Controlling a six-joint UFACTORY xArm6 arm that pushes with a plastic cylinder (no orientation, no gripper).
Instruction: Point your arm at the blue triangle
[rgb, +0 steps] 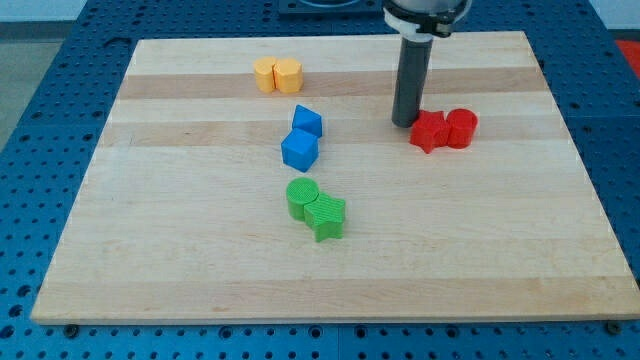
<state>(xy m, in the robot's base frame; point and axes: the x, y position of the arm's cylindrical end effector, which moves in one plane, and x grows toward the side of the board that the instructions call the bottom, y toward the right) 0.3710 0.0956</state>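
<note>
Camera view: blue triangle (308, 121) left of tool (404, 124).

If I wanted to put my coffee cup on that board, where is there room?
The board is bare along the view's bottom below the green blocks, and down its left side. It is crowded mid-board around the blue blocks and where my tip sits beside the red blocks.
</note>
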